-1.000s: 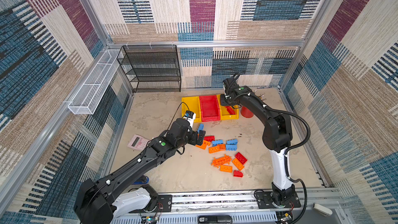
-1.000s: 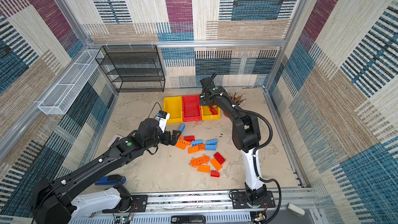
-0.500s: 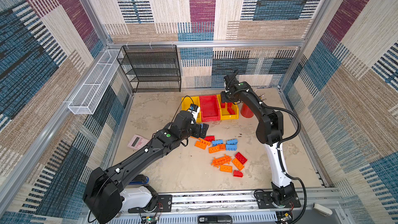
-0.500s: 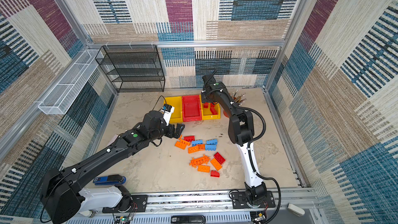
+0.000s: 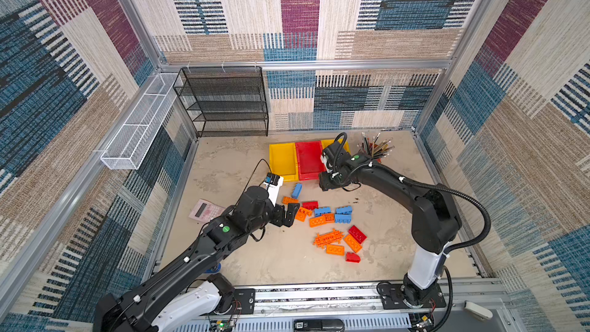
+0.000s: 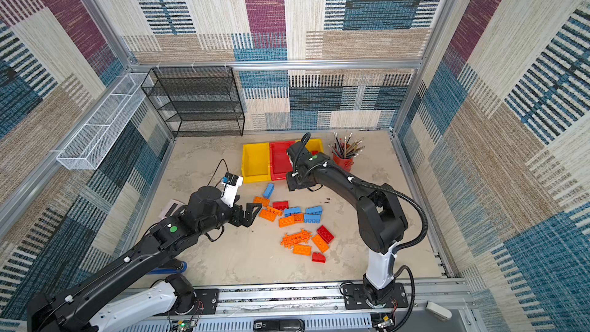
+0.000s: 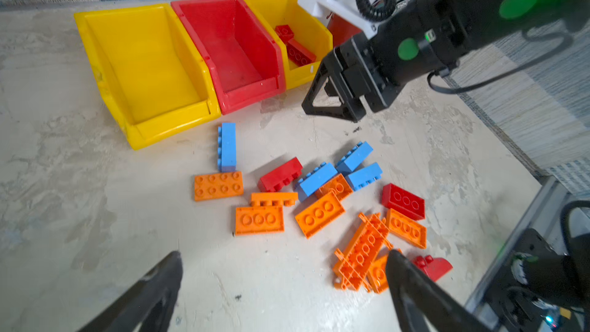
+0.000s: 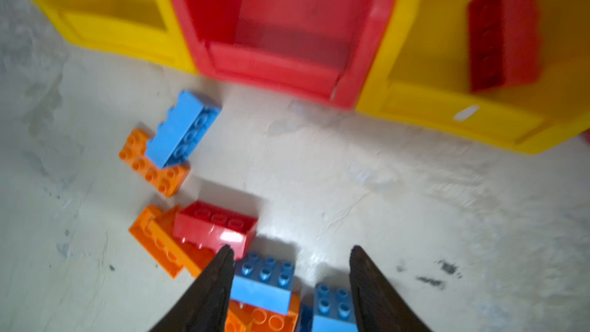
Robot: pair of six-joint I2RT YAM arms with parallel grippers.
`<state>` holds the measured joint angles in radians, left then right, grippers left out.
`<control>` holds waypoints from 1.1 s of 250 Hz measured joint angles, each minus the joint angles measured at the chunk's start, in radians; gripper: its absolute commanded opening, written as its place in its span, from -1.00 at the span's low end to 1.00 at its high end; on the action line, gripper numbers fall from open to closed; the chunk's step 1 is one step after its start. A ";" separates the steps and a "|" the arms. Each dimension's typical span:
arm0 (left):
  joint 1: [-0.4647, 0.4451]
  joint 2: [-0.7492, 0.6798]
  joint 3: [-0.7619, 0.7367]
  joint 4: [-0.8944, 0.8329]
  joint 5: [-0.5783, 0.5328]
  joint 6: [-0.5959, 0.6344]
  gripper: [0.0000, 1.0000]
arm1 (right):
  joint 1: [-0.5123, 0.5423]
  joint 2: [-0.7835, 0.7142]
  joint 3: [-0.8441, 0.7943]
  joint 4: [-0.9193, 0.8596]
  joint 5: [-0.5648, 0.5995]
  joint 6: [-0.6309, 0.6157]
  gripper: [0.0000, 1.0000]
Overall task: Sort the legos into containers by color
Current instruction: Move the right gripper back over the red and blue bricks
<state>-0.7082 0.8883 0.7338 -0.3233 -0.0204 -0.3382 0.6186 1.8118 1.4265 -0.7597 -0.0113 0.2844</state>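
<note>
1. Legos (image 5: 325, 218) in red, blue and orange lay loose mid-tabletop (image 5: 271, 260), just short of three bins (image 5: 282, 158). Two red bricks (image 7: 295, 47) sat in the right yellow bin (image 7: 298, 78).
2. The left claw (image 5: 289, 213), wide and empty, hovered at the pile's left edge, the nearer arm. The closest orange brick (image 7: 259, 219) lay just ahead, its long axis running finger to finger, so a wrist turn looked needed.
3. The right claw (image 5: 325, 183), partly open and empty, hung before the bins.
</note>
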 measured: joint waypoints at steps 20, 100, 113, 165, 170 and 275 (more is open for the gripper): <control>-0.005 -0.077 -0.038 -0.034 0.000 -0.037 1.00 | 0.038 -0.026 -0.076 0.032 -0.026 0.033 0.24; -0.012 -0.246 -0.092 -0.147 -0.027 -0.107 1.00 | 0.117 -0.002 -0.127 0.085 -0.038 0.057 0.26; -0.012 -0.248 -0.092 -0.154 -0.027 -0.108 1.00 | 0.120 0.022 -0.109 0.083 -0.019 0.044 0.26; -0.012 -0.241 -0.095 -0.152 -0.052 -0.114 1.00 | 0.124 0.096 -0.049 0.072 0.035 -0.038 0.26; -0.012 -0.240 -0.095 -0.151 -0.055 -0.114 1.00 | 0.124 0.102 -0.044 0.071 0.037 -0.046 0.26; -0.012 -0.179 -0.084 -0.128 -0.104 -0.112 1.00 | 0.124 0.195 0.052 0.069 -0.008 -0.187 0.23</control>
<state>-0.7200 0.7090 0.6502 -0.4515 -0.1242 -0.4503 0.7422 2.0064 1.4788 -0.6903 -0.0196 0.0971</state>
